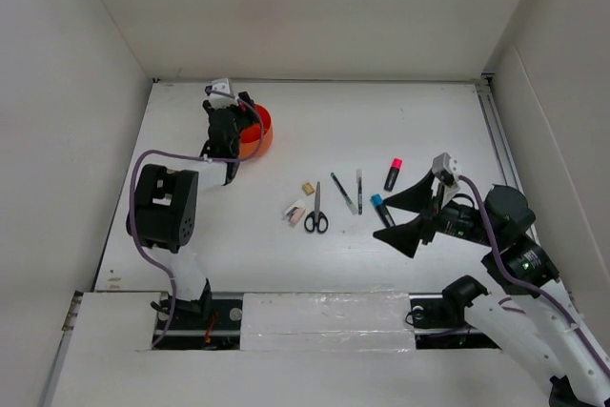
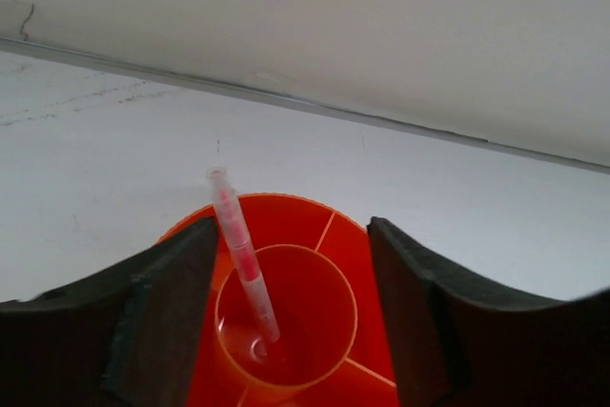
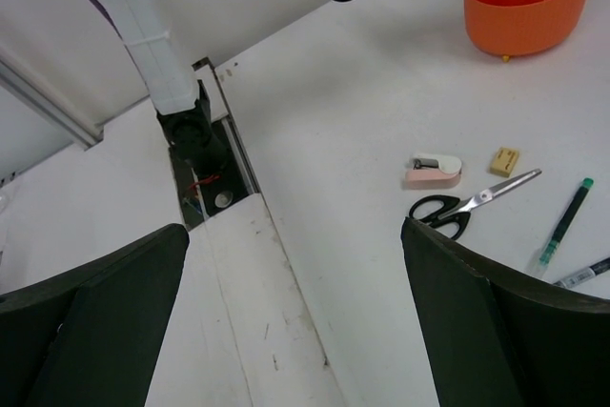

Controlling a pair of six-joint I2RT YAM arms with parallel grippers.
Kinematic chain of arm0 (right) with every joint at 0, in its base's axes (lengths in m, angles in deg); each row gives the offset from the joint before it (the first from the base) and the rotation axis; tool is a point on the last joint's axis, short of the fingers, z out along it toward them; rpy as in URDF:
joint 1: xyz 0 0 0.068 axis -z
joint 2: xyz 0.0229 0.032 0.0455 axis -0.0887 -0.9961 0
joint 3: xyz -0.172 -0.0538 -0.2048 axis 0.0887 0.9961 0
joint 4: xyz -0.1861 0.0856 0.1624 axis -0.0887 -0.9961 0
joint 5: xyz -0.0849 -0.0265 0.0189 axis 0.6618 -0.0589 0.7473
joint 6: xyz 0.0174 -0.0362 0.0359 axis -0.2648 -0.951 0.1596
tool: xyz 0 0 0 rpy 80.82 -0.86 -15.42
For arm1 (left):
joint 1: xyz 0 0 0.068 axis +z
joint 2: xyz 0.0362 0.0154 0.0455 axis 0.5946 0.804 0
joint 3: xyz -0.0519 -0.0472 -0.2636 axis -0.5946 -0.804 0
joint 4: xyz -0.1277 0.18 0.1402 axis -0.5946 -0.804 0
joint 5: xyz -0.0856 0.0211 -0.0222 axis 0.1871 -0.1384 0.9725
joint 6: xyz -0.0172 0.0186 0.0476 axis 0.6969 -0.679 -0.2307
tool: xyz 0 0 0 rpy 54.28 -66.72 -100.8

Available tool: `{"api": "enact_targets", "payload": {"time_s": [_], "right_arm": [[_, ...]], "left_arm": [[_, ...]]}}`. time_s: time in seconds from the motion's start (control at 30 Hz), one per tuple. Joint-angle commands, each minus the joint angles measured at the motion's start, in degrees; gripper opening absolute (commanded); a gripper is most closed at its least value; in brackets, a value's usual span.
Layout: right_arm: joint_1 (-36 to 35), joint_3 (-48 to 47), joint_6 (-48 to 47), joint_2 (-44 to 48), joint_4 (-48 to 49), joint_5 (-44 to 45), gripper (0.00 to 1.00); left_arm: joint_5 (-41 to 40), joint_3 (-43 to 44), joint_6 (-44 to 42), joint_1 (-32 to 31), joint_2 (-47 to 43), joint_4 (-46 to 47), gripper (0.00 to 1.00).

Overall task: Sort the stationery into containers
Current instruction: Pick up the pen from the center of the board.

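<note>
The round orange tub (image 1: pixel 268 131) stands at the far left. My left gripper (image 1: pixel 227 131) hovers over it, open and empty. In the left wrist view the thin pink pen (image 2: pixel 240 254) stands leaning in the tub's (image 2: pixel 286 199) central cup, between the spread fingers (image 2: pixel 167 302). My right gripper (image 1: pixel 393 219) is open and empty, right of the items. On the table lie black scissors (image 1: pixel 316 214), a tan eraser (image 1: pixel 308 188), a small pink-and-white stapler, two slim dark pens (image 1: pixel 343 193), a pink-capped marker (image 1: pixel 393 173) and a blue-capped marker (image 1: pixel 381 209).
White walls enclose the table on three sides. A raised white strip (image 1: pixel 324 316) runs along the near edge between the arm bases. The right wrist view shows the left arm's base (image 3: pixel 195 131), the tub (image 3: pixel 519 21), scissors (image 3: pixel 472 207), stapler and eraser (image 3: pixel 434 171).
</note>
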Motion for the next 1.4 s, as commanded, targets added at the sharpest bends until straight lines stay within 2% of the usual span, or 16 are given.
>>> {"api": "enact_targets", "payload": {"time_s": [0.0,0.07,0.1,0.13,0.23,0.37,0.4,0.43,0.6,0.7,0.73,0.97,1.07,1.17,1.23,1.37], "right_arm": [[-0.2,-0.8,-0.5,0.5,1.9,1.1,1.00],[-0.2,-0.2,0.7,-0.2,1.9,4.0,1.00],[-0.2,0.6,1.3,-0.9,2.8,5.1,1.00],[-0.2,1.2,3.3,-3.2,3.3,6.6,1.00],[-0.2,1.7,4.6,-9.1,4.4,11.8,1.00],[-0.2,0.2,5.3,-20.0,3.8,23.6,1.00],[-0.2,-0.5,5.8,-21.4,3.8,25.6,1.00],[-0.2,-1.1,5.8,-22.8,2.9,29.5,1.00],[-0.2,-4.9,6.5,-30.6,-0.4,40.0,1.00],[-0.2,-5.4,4.8,-32.2,1.8,37.4,0.98],[-0.2,-5.9,4.0,-33.4,1.8,36.8,0.96],[-1.9,-10.4,1.0,-42.2,0.9,34.9,0.85],[-4.8,-10.4,0.3,-44.0,3.0,34.9,0.83],[-6.1,-12.1,-0.2,-46.1,3.0,36.8,0.80],[-6.7,-13.3,-1.5,-48.1,1.4,37.4,0.80],[-7.2,-14.7,-2.7,-49.6,1.4,37.9,0.77]], "left_arm": [[-0.9,-1.8,3.2,0.2,-6.8,3.5,0.63],[-3.9,-2.4,5.3,0.2,-11.2,2.1,0.76],[-5.4,-2.4,7.3,0.2,-12.9,0.9,0.96],[-6.7,-2.4,8.5,0.2,-16.7,-1.1,1.00],[-12.1,1.0,11.9,0.2,-22.3,-14.2,1.00],[-18.8,11.1,28.9,-0.4,-31.1,-45.7,1.00],[-19.4,13.5,38.0,-0.4,-32.6,-57.7,1.00],[-15.5,13.5,40.0,0.2,-34.3,-60.6,1.00],[7.6,-2.2,41.0,0.8,-51.9,-50.2,1.00],[15.3,-7.0,39.5,0.8,-55.8,-49.0,1.00],[16.4,-7.0,38.0,0.8,-56.3,-53.2,1.00],[18.9,-1.0,21.7,0.8,-58.2,-73.5,1.00],[11.3,0.3,18.1,0.8,-61.3,-79.2,1.00],[4.7,-2.7,18.1,0.8,-63.9,-80.0,1.00],[8.0,-2.7,16.9,0.3,-65.6,-78.9,1.00],[5.3,-3.9,17.4,0.9,-66.2,-78.2,1.00]]}}
